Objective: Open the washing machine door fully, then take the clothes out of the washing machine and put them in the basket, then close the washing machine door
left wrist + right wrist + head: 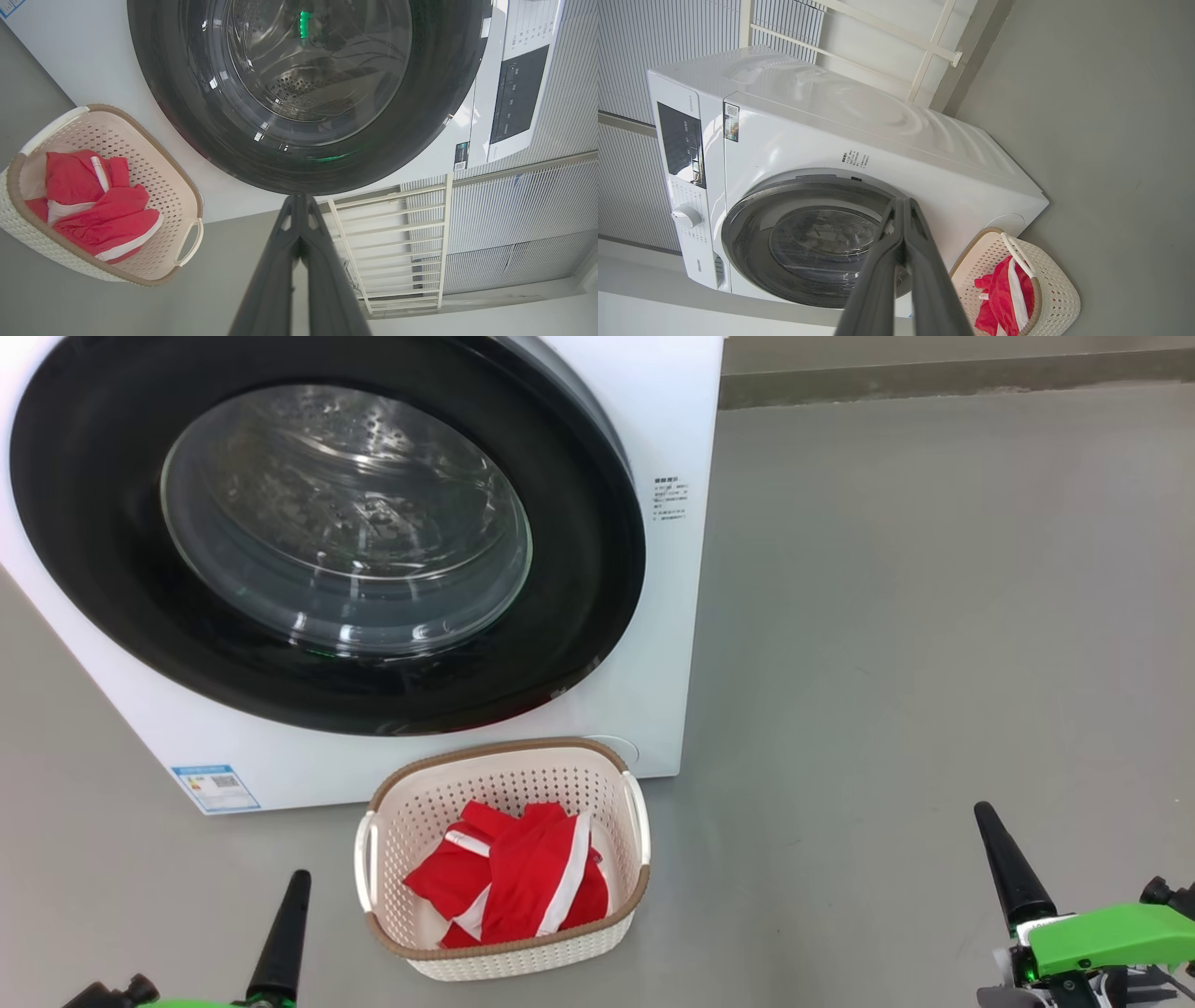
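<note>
Dark fingers of the left gripper (297, 889) are seen pressed together into a single point, with nothing caught between them; in the left wrist view the two fingers (273, 280) are shown meeting at their tips. The right gripper (986, 823) is likewise clenched on nothing, its fingers closed tip to tip. Both grippers are held over the grey floor (934, 616), clear of every object.

The basket (504, 749) is set on the floor between the two grippers, nearer the left fingers, just to their right and reaching a little beyond their tips. The clothes (523, 882) are piled inside it, red fabric with white stripe trim, lying below the brown rim. The basket's far side is placed close against the foot of the washing machine (677, 448); whether the two touch cannot be told.

Beyond the left fingertips the washing machine door (84, 579) is seen shut against the white front, and the steel drum is visible through its glass. A blue label (215, 788) is stuck at the lower corner of the machine's front, just ahead of the left fingertips. In the right wrist view a dark control panel (682, 144) and a round knob (686, 216) are shown along the machine's top, well past the right fingertips
</note>
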